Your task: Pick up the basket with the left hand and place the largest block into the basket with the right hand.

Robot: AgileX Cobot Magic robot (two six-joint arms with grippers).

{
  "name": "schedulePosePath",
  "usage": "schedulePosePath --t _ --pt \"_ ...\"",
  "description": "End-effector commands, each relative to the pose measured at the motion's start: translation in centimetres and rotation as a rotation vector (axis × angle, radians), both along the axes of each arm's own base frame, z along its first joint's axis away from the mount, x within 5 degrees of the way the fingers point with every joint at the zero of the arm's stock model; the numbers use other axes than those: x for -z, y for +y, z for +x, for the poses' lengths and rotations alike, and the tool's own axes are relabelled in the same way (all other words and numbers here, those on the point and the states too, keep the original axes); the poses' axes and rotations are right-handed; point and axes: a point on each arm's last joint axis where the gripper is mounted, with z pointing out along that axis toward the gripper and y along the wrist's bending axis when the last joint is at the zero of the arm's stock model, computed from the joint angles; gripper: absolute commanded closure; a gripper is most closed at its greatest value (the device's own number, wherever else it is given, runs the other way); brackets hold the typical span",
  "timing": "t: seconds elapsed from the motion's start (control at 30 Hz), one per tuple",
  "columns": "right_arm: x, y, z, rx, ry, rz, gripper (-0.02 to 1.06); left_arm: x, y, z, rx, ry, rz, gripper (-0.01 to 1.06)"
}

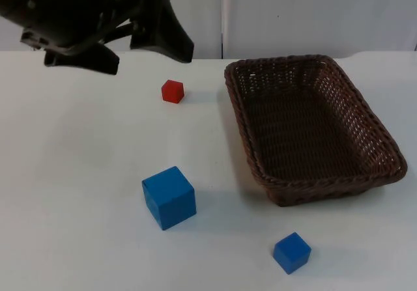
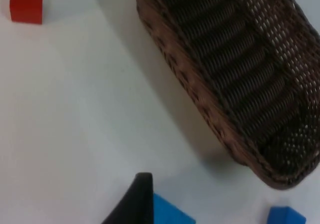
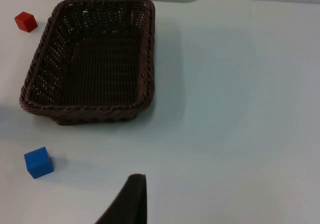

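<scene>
Basket point(image 1: 313, 128) sitting flat on white counter point(image 1: 78, 174), right half of top view, dark brown wicker, nothing inside. Ungripped, no tool touching it. Same basket close up in left wrist view point(image 2: 235, 68), rim running diagonally, & in right wrist view point(image 3: 90, 58), well apart from the fingertip there.

Largest block, big blue cube point(image 1: 169, 197), lower centre of top view, on counter, left of basket's near corner, apart from it. Corner of it just beside the black fingertip in left wrist view point(image 2: 167, 214).

Small blue cube point(image 1: 291, 252) lower right of top view, in front of basket, near but not touching. Small red cube point(image 1: 172, 91) upper centre, left of basket's far corner, apart.

Left tool point(image 1: 117, 47) upper left of top view, hovering above counter, fingers spread, gripping nothing, red cube nearest to it. Right tool point(image 3: 131, 204): one black fingertip seen over bare counter, spread or pressed together – can't tell.
</scene>
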Motion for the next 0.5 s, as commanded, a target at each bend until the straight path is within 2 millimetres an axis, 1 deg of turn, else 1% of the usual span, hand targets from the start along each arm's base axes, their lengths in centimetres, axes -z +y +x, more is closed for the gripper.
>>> schedulePosePath --t 0.0,0.07,0.1,0.23,0.27,0.4,0.43,0.47 --pt "0.0 0.0 0.0 0.006 -0.006 0.0 -0.01 0.0 -0.6 0.9 -0.002 0.0 -0.02 0.0" --pt "0.0 0.0 0.0 0.006 -0.006 0.0 -0.01 0.1 -1.0 1.8 0.012 0.02 -0.029 0.0" --pt "0.0 0.0 0.0 0.006 -0.006 0.0 -0.01 0.1 -1.0 1.8 0.012 0.02 -0.029 0.0" --pt "0.0 0.0 0.0 0.006 -0.006 0.0 -0.01 1.1 -1.7 3.7 0.016 0.05 -0.035 0.0" --pt "0.0 0.0 0.0 0.006 -0.006 0.0 -0.01 1.1 -1.7 3.7 0.016 0.05 -0.035 0.0" --pt "0.0 0.0 0.0 0.006 -0.006 0.0 -0.01 2.2 -2.1 5.4 -0.006 0.078 -0.04 0.0" --pt "0.0 0.0 0.0 0.006 -0.006 0.0 -0.01 2.2 -2.1 5.4 -0.006 0.078 -0.04 0.0" --pt "0.0 0.0 0.0 0.006 -0.006 0.0 -0.01 2.9 -2.3 5.9 -0.014 0.094 -0.04 0.0"
